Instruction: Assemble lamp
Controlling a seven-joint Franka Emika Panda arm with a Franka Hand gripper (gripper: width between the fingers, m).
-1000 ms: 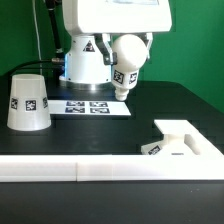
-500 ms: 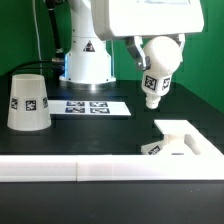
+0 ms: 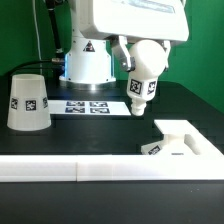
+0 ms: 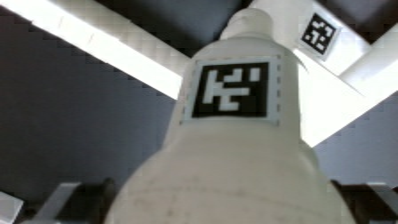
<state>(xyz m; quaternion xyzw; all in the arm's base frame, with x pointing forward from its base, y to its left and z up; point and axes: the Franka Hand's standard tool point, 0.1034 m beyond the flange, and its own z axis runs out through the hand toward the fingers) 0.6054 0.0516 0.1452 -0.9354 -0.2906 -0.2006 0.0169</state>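
Note:
My gripper (image 3: 146,52) is shut on the round end of the white bulb (image 3: 142,82). It holds the bulb tilted in the air, narrow tip down. The tip hangs above the table, just to the exterior view's left of the flat square base (image 3: 190,140). In the wrist view the bulb (image 4: 231,140) fills the frame between my fingers (image 4: 64,200), its tag facing the camera. The base (image 4: 331,58) shows beyond the tip. The tapered shade (image 3: 28,102) stands mouth down at the exterior view's left.
The marker board (image 3: 92,106) lies flat on the black table behind the bulb. A long white border bar (image 3: 100,170) runs along the near edge. The robot's white pedestal (image 3: 86,62) stands at the back.
My gripper carried the bulb toward the exterior view's right, nearer the base, then came slightly back left and lower. The shade and base have not moved.

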